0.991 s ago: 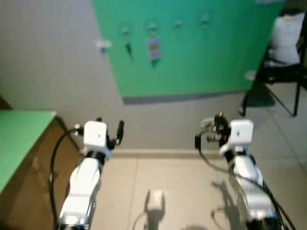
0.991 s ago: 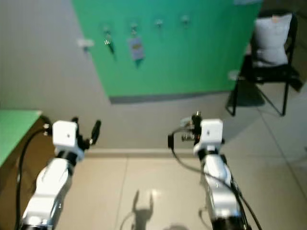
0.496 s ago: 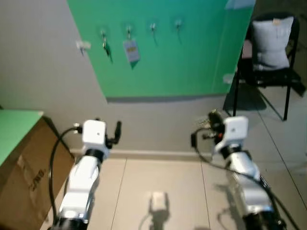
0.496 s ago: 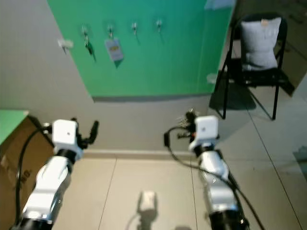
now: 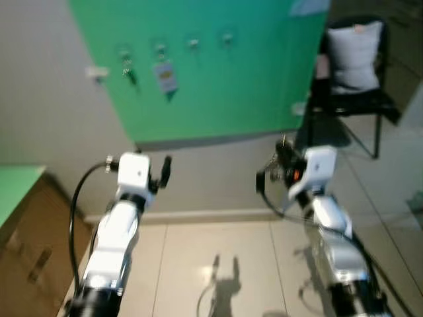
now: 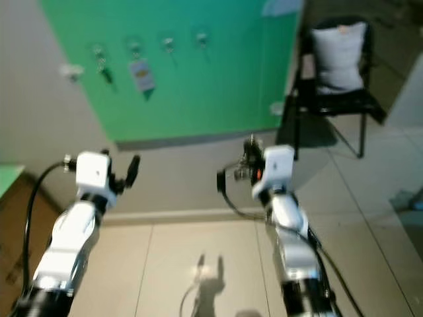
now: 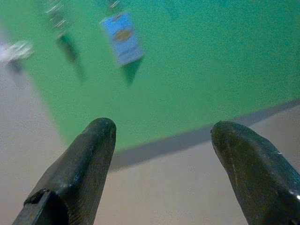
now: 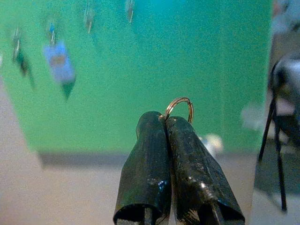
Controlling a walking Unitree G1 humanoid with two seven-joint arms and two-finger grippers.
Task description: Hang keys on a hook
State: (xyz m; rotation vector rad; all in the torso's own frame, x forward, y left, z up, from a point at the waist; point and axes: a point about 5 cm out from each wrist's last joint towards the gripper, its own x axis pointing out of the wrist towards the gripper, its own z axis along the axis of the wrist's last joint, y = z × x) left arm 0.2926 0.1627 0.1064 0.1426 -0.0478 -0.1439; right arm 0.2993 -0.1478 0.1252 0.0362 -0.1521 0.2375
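Cam panned since 0.5 s ago: green board [image 5: 218, 86] w/ hooks [image 5: 193, 43] sits further left, chair [image 5: 350, 72] more in frame; both arms moved. Head views: open tiled floor [image 5: 218, 264] ahead up to wall base, brown box [image 5: 26, 264] at left edge. Both arms raised fwd. L wrist view: left gripper [image 7: 159, 140] fingers wide apart, nothing between. R wrist view: right gripper [image 8: 165, 123] pinched together on key ring [image 8: 179, 108], well short of the board.

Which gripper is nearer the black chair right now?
Right. The right gripper, pinching the key ring, sits just below-left of the chair; the left gripper is across the view.
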